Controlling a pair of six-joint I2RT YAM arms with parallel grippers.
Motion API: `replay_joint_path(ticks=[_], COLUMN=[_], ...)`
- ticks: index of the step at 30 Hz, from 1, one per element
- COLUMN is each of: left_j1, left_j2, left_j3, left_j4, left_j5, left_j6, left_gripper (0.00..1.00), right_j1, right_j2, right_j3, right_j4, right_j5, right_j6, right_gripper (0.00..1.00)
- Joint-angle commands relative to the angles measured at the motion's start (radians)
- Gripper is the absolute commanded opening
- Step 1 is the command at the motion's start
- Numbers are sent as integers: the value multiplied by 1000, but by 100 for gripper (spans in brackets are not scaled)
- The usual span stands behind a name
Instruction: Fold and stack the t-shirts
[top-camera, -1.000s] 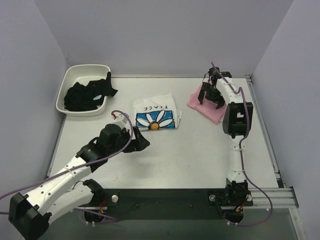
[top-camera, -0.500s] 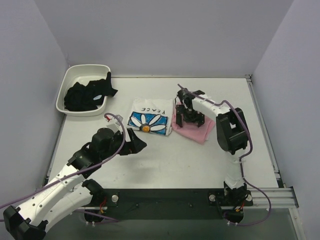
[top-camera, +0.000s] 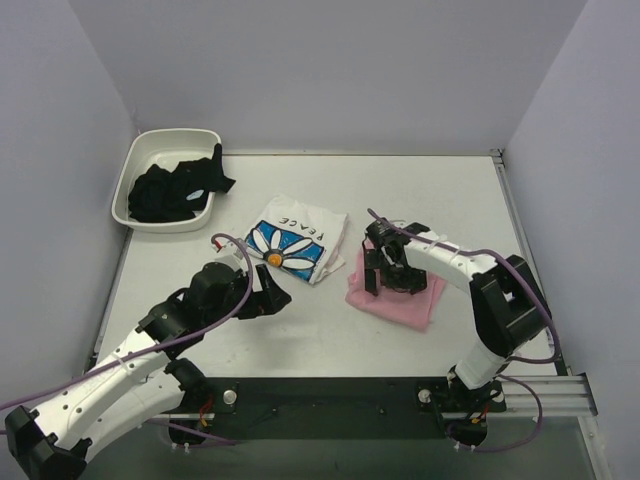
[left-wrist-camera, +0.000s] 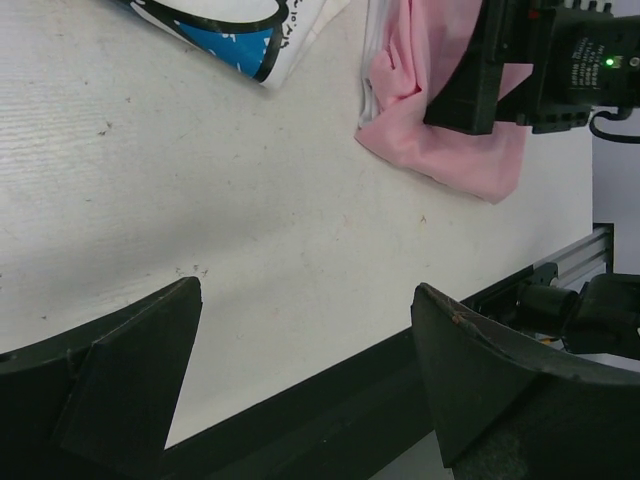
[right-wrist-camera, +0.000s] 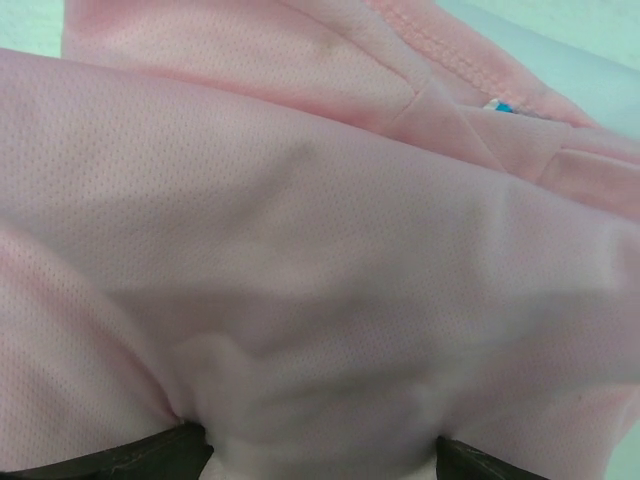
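The white daisy-print t-shirt (top-camera: 292, 240) (left-wrist-camera: 240, 25) lies folded at mid-table. Right beside it lies the pink t-shirt (top-camera: 400, 300) (left-wrist-camera: 470, 160) (right-wrist-camera: 320, 200), loosely folded, a narrow gap between their edges. My right gripper (top-camera: 392, 272) (right-wrist-camera: 320, 455) presses down on top of the pink t-shirt. Its jaws stand wide, with pink cloth bulging between the fingers (right-wrist-camera: 150, 455). My left gripper (top-camera: 272, 295) (left-wrist-camera: 305, 290) hovers open and empty over bare table, just near of the daisy t-shirt.
A white tub (top-camera: 125, 195) holding black clothes (top-camera: 170, 190) stands at the back left. The table's dark front rail (left-wrist-camera: 330, 400) runs just below my left gripper. Grey walls close in three sides.
My right gripper has dragged the pink t-shirt from the back right toward the middle, close to the daisy t-shirt. The daisy t-shirt shifted left and turned. My left arm drew back slightly.
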Motion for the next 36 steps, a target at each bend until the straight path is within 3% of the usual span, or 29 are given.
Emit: replay_joint_path(ticks=[1,9,16,21,28,31,36], left_j1=[-15,-32,7,282,564,667,717], left_j2=[-15,48,239,280,257,255,231], left_j3=[-1,51,164,131,106,95,71], left_j4=[-32,-21,-105,-20,-15,-12,-7], left_j5=[-67,-93,-285,-124,-19,73,106], left_j6=[-19,5,71,79,117,135,172], left_gripper=[96,96,96,96,96,96,96], right_j1=[7,94,197,212,263,272,273], right_j2=[-92,-91,41,159,425,501,555], right_j3=[-12,237,474,566,770,840,813], right_j4=[-105,-163,-29,169,280,320,449], right_j5=[56,66,-62,-240,-299,-306,-351], right_j6=[-9,-66,-69,21,80,83,106], right_gripper=[99,100,100,100,100,100,100])
